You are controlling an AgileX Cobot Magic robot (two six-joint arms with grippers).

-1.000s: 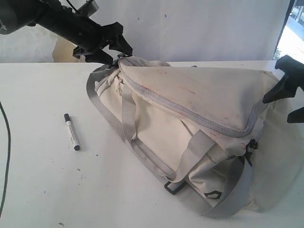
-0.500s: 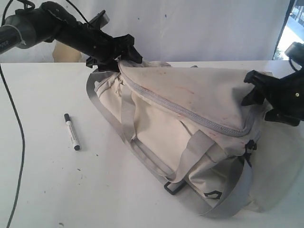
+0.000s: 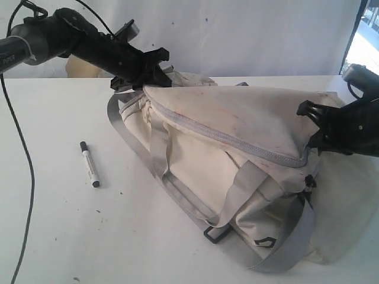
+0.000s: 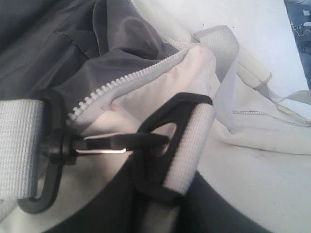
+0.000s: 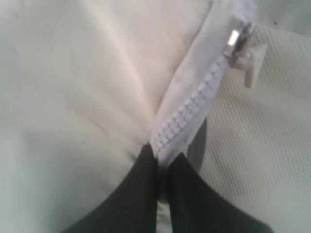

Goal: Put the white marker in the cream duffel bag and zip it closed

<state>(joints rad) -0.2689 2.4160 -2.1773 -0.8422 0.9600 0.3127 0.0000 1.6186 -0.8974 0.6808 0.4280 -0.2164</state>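
Observation:
The white marker [image 3: 90, 164] lies on the table to the left of the cream duffel bag [image 3: 237, 118], away from both grippers. My left gripper [image 3: 142, 74] is at the bag's far left end. In the left wrist view, my left gripper [image 4: 163, 194] is shut on the grey webbing loop [image 4: 187, 145] with its black ring. The zipper [image 4: 126, 82] is parted there and shows dark lining [image 4: 73, 43]. At the bag's right end, my right gripper [image 3: 314, 127] [image 5: 163, 158] is shut on the zipper tape [image 5: 194, 107], short of the metal slider [image 5: 237, 36].
A black snap hook [image 4: 53, 145] joins the grey shoulder strap [image 3: 284, 248] to the ring. A handle [image 3: 159, 142] hangs down the bag's front. A black cable [image 3: 23, 171] trails along the table's left side, and the white wall [image 3: 254, 35] stands behind.
My left gripper moved right and down onto the bag's far left end. My right gripper came in from the right edge and closed on the bag's right end. The marker stayed put.

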